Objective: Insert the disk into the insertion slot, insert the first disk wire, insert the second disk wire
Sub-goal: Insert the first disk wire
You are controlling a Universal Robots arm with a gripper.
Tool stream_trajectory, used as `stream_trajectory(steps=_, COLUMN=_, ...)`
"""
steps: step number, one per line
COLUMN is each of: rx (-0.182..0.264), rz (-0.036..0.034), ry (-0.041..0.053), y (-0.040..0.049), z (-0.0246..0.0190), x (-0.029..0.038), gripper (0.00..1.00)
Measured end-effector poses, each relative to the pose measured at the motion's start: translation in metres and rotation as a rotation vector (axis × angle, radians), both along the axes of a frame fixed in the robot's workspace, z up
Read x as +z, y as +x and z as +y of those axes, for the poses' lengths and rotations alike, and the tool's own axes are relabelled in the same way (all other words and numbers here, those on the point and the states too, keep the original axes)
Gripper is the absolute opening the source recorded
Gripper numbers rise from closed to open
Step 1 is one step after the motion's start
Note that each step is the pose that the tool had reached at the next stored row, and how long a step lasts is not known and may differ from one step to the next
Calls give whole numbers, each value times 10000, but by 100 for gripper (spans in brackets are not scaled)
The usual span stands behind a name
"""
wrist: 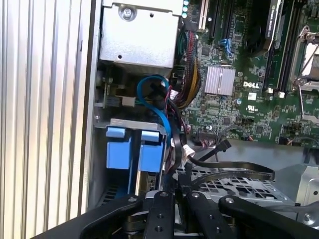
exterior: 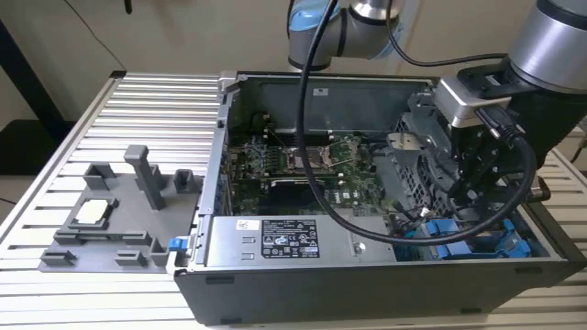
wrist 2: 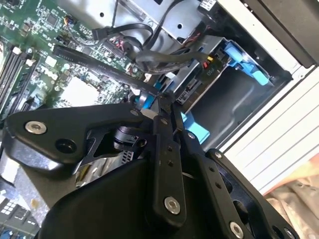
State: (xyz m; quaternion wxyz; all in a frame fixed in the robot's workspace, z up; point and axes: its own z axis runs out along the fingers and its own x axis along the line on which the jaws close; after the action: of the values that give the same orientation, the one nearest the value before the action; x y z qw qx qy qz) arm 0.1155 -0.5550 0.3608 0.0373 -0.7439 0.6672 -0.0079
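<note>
In the exterior view the arm reaches down into the open computer case [exterior: 367, 292] on the slatted counter [exterior: 147, 96]. The end effector [exterior: 463, 196] is sunk among the cables beside the drive cage, and the labelled power supply box [exterior: 284, 240] lies off to one side of it. The main risk from here looks like snagging: loose wires crowd the fingers, and a sideways pull could drag one out of its socket or bend a connector that meets its port at an angle. In the second wrist view the end effector [wrist 2: 163, 99] has its fingers drawn almost together. They appear to pinch the end of a black wire [wrist 2: 99, 64] that trails back across the motherboard [wrist 2: 75, 94] behind them. The grip is narrow, so the wire may twist or slip if it is pushed against resistance. The insertion slot [wrist 2: 224, 102] opens just beyond the fingertips. In the first wrist view the end effector [wrist: 182, 186] again shows its fingers close together around the dark wire end. Just ahead of it the disk [wrist: 149, 157], known by its blue carrier, seems already seated in the slot. A blue cable [wrist: 162, 114] loops farther beyond, close enough to catch.
</note>
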Motion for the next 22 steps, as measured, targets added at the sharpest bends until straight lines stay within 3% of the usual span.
stream_trajectory(steps=6, rx=-59, rz=0, ry=8, y=47, z=-66, x=-53, gripper=16)
stream_trajectory(steps=22, rx=-321, rz=0, ry=96, y=154, z=-158, x=-136, gripper=16)
